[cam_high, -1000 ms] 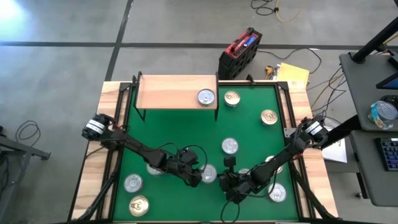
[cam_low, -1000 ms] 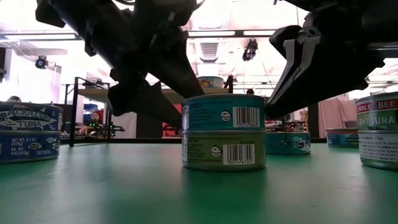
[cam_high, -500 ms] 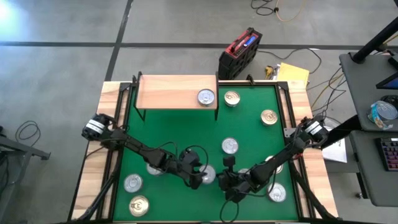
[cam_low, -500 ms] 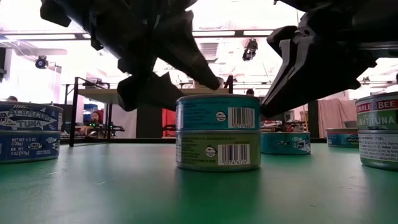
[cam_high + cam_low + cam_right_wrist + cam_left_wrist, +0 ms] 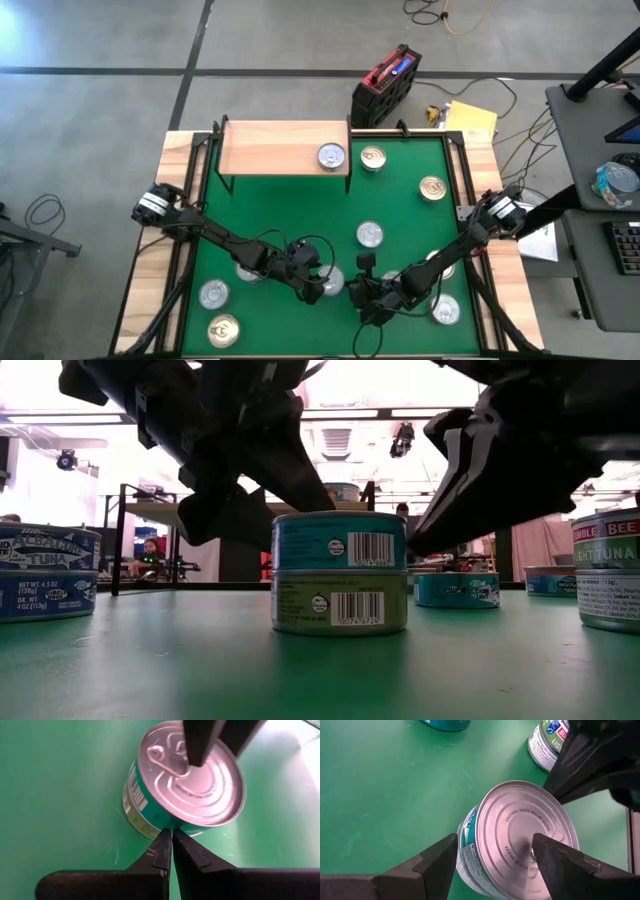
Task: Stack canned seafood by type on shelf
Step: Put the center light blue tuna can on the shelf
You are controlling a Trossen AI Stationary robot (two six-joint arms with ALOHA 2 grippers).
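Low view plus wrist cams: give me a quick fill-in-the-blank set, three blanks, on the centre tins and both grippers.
1. In the low view the teal tin sits on top of a ____ tin.
2. The right gripper has its fingers ____.
3. The left gripper straddles the stack with fingers ____.
4. One tin stands on the ____.

Missing words: green; shut; open; shelf

One camera looks straight down on the whole desk (image 5: 180, 150); another sits at mat level, facing the room. Both wrist cameras look closely down at the same stacked tins (image 5: 339, 571).
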